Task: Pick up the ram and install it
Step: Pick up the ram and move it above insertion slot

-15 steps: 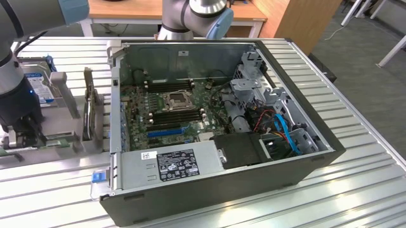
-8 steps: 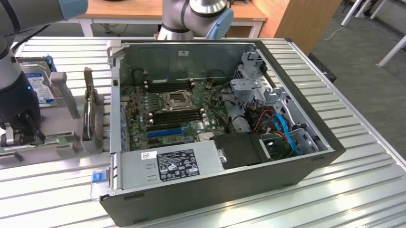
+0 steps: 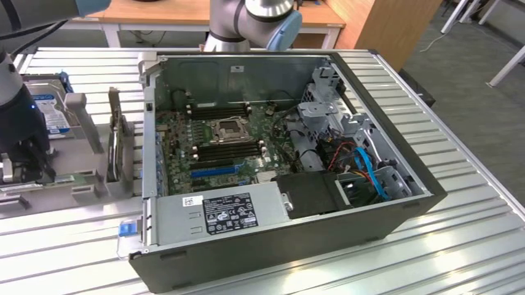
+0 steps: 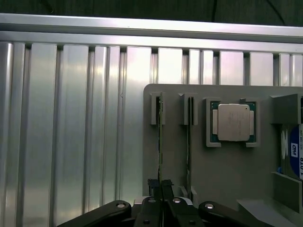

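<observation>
Grey holder (image 4: 227, 170) has the ram (image 4: 160, 142) standing on edge in the slot nearest its rim, with the gripper (image 4: 161, 187) pinching the stick's end. The lift probably goes best straight along the slot, without twisting, so the thin board neither binds nor slips.

The ram (image 4: 160, 137) sits edge-on to the wrist camera, so it's just a thin line with no chips to make out. Its near end disappears between the pinched-together fingertips of the gripper (image 4: 161, 184), whose body runs off the frame edge. The hard drive (image 4: 293, 151) gets chopped by the edge too. In the exterior view the arm (image 3: 16, 110) runs out of frame and covers part of that drive. The power supply (image 3: 230, 212) label print is too tiny to read.
</observation>
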Tool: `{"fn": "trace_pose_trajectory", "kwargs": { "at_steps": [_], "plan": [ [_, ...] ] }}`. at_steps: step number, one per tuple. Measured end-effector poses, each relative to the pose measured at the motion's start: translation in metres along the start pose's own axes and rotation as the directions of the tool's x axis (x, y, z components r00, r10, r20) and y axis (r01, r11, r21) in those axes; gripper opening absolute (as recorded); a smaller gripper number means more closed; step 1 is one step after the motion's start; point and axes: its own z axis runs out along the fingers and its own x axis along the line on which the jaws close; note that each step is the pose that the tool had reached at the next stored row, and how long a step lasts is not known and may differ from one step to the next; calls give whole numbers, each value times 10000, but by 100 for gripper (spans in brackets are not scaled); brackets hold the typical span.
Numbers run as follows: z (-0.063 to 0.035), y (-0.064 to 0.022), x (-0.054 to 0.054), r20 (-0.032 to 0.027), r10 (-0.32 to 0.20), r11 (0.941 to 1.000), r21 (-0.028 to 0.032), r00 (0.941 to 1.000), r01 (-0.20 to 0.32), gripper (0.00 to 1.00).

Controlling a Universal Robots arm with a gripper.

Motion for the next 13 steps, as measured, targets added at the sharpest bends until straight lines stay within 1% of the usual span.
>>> {"fn": "trace_pose_trajectory", "kwargs": {
  "at_steps": [13],
  "plan": [
    [-205, 7, -5, 1, 0, 10000, 1, 10000, 0, 12]
  ]
}}
